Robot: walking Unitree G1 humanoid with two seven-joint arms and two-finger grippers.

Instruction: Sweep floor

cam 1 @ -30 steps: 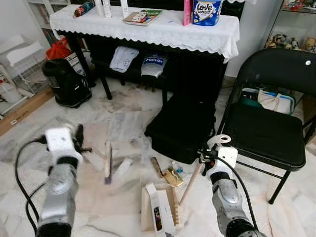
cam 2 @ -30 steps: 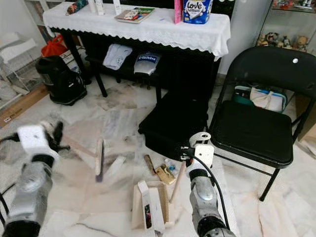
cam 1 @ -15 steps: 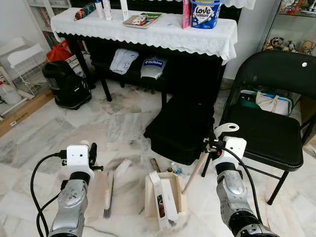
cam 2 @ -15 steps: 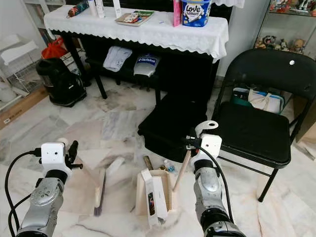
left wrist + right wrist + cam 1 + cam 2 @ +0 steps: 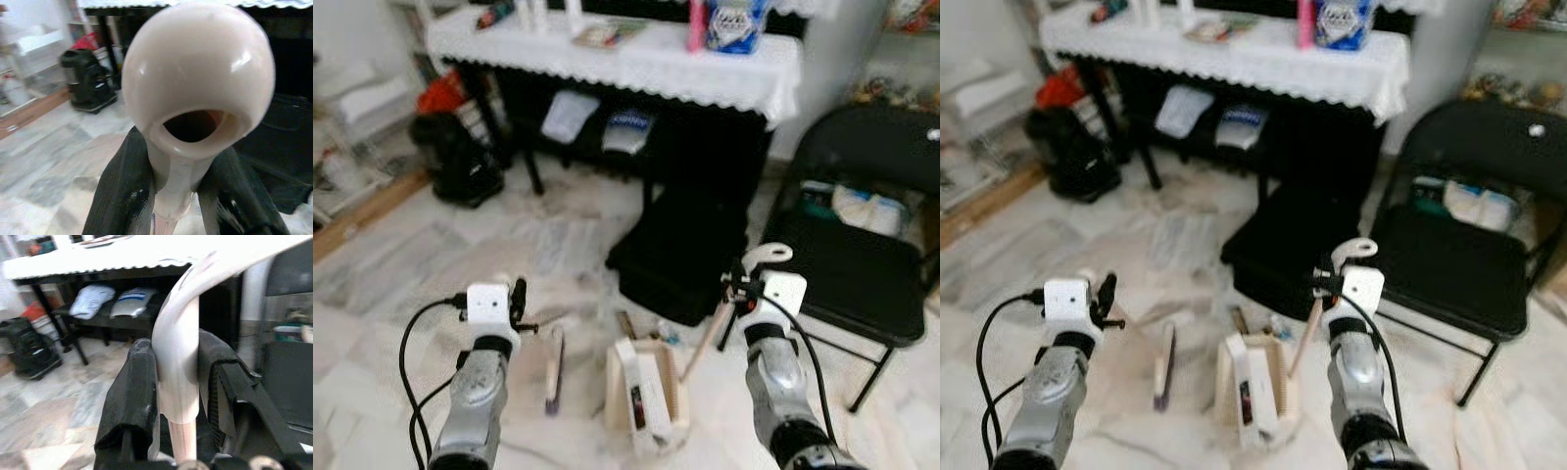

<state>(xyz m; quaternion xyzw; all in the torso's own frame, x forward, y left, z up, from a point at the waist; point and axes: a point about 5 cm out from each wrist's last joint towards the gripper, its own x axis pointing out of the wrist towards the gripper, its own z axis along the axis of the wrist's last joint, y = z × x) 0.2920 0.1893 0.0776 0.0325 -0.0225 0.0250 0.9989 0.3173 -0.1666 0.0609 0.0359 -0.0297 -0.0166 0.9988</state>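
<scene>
My left gripper is shut on the cream handle of a hand brush, black fingers on both sides of its neck. The brush head lies on the marble floor, just left of the dustpan. A white box stands in the dustpan. My right gripper is shut on the white hooked top of the dustpan's pinkish stick, which slants down to the pan. Small litter lies on the floor just beyond the pan.
A black case sits on the floor under a table with a white lace cloth. A black folding chair stands close on the right. A black bag stands at the far left.
The brush head has come back toward me and then right, closer to the dustpan. The dustpan slid forward toward the litter. The whole view has shifted and blurred.
</scene>
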